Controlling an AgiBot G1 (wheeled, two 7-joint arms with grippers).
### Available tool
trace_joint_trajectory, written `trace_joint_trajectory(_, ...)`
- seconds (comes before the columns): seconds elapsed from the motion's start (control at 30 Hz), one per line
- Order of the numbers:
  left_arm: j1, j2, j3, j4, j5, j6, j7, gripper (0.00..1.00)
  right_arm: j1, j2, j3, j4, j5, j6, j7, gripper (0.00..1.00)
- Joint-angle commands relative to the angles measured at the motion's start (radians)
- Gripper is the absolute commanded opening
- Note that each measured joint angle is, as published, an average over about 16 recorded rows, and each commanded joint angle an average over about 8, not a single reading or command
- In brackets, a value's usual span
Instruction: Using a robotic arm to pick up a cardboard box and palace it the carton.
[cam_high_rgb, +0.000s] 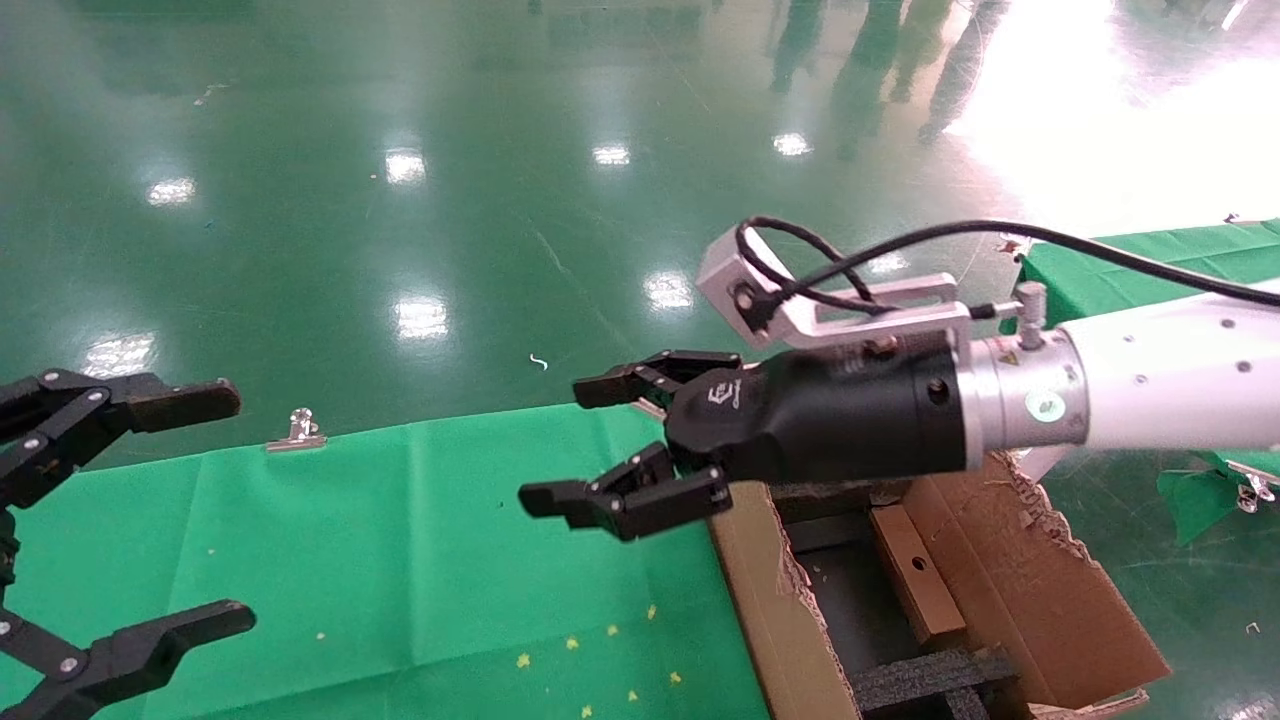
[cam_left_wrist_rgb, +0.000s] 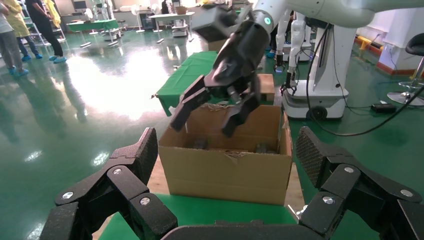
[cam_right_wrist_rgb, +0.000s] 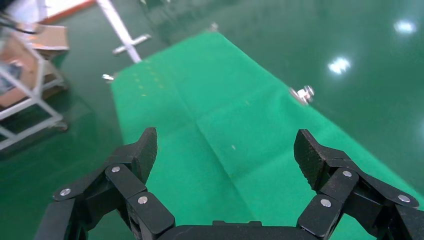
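The right gripper (cam_high_rgb: 600, 445) is held above the green counter (cam_high_rgb: 400, 560), jaws spread and empty. The cardboard box (cam_high_rgb: 915, 572) is seen lying inside the carton (cam_high_rgb: 1020, 590). The left gripper (cam_high_rgb: 150, 520) is held with jaws spread too.

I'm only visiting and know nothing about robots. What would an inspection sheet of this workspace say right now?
Surface: green cloth covers the table, with creases and small yellow specks.
Job's things: the carton stands open at the table's right end, its edges torn. The cardboard box lies inside it beside the black foam.
Clutter: a metal clip on the cloth's far edge.
Grippers: right gripper is open and empty, raised beside the carton. Left gripper is open and empty at the table's left.
Cables: a black cable runs along the right arm to the silver bracket.
Surroundings: glossy green floor, people standing far off.
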Motion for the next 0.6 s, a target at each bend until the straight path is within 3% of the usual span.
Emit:
trace_joint_trajectory(0.03,0.000,0.000,0.000,0.000,0.000,0.000,0.000,1.00,-0.039,-0.005,0.057,-0.003,0.022,-0.032,-0.055,1.00)
trace_joint_trajectory(0.4,0.000,0.000,0.000,0.000,0.000,0.000,0.000,1.00,-0.254,-0.033,0.366,-0.019,0.145,-0.208,-0.358,1.00)
trace_joint_trajectory(0.6,0.000,0.000,0.000,0.000,0.000,0.000,0.000,1.00,-0.322,-0.041,0.465,-0.024,0.183,-0.263,-0.449,1.00)
